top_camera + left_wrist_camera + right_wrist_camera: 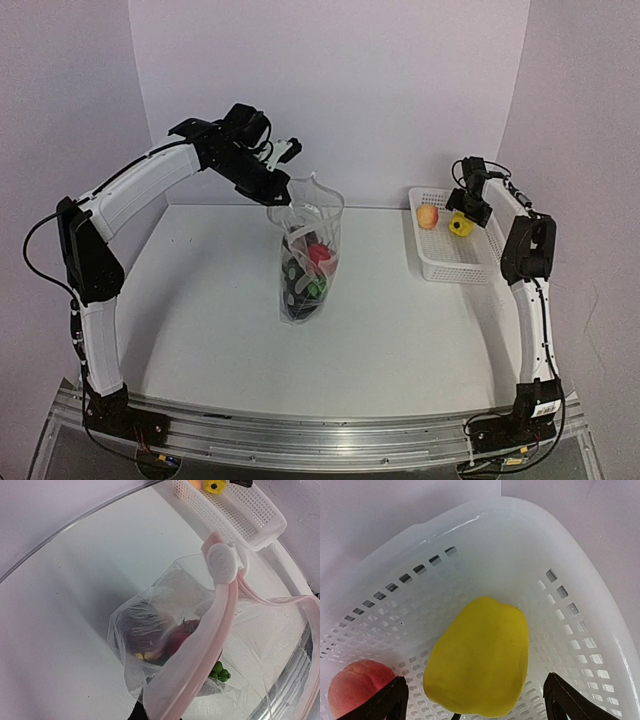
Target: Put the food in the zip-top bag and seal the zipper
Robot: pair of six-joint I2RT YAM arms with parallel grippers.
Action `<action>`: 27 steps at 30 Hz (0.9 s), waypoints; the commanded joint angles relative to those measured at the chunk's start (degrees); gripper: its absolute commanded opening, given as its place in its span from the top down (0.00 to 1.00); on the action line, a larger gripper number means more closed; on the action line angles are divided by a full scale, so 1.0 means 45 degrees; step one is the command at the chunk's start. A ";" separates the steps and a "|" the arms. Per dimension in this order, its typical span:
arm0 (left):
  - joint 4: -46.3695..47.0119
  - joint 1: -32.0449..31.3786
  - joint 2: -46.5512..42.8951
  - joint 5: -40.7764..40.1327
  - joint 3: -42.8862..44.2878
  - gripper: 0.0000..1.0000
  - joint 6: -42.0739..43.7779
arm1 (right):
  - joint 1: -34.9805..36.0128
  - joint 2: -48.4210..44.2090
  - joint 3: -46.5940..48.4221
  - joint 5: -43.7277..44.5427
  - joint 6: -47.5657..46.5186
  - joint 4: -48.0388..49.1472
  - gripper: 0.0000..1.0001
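Zip-top bag (305,255) stood upright at table (200,300) centre w/ food pieces (318,255) inside, left gripper (277,188) at its top rim. Basket (455,275) sat rear right, holding peach (428,216) on left & pepper (460,224) on right, right gripper (466,212) just above pepper.

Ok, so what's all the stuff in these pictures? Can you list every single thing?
zip-top bag: one, clear, held upright mid-table
zipper: one, pale pink, along the bag's open mouth
toy food: at least three, red, green and dark purple, low inside the bag
yellow pepper: one, yellow, in the basket
peach: one, peachy red, in the basket beside the pepper
basket: one, white with holes, right side of the table
table: one, white, under everything
left pincer: one, black, shut on the bag's top edge
right pincer: one, black, open over the pepper
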 commanded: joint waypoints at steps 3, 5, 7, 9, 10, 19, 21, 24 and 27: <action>0.0097 -0.0007 0.0026 -0.0081 0.0446 1.00 0.0291 | 0.0056 0.0823 0.0246 0.0872 0.0012 0.0796 0.15; 0.0090 -0.0006 0.0032 -0.0070 0.0450 1.00 0.0292 | 0.0056 0.0932 0.0392 0.0780 -0.0037 0.0814 0.16; 0.0113 -0.0005 0.0044 -0.0017 0.0468 1.00 0.0294 | 0.0056 0.0966 0.0377 0.0763 -0.0067 0.0812 0.16; 0.0103 0.0000 0.0028 0.0055 0.0466 1.00 0.0284 | 0.0056 0.0981 0.0314 0.0851 -0.0116 0.0825 0.16; 0.0096 -0.0004 0.0024 0.0090 0.0446 1.00 0.0279 | 0.0056 0.0964 0.0282 0.0850 -0.0155 0.0825 0.18; 0.0106 -0.0020 -0.0085 0.0243 0.0369 1.00 0.0236 | 0.0056 -0.0506 -0.0392 0.0047 -0.0839 0.0923 0.60; 0.0115 -0.0003 -0.0113 0.0271 0.0361 1.00 0.0233 | 0.0141 -0.1359 -0.0742 -0.0276 -0.1152 0.0943 0.62; 0.0128 -0.0009 -0.0152 0.0276 0.0353 1.00 0.0214 | 0.0477 -0.3209 -0.1332 -0.1035 -0.1634 0.0979 0.67; 0.0172 -0.0016 -0.0190 0.0209 0.0327 1.00 0.0192 | 0.1126 -0.5458 -0.2151 -0.1948 -0.1933 0.0981 0.72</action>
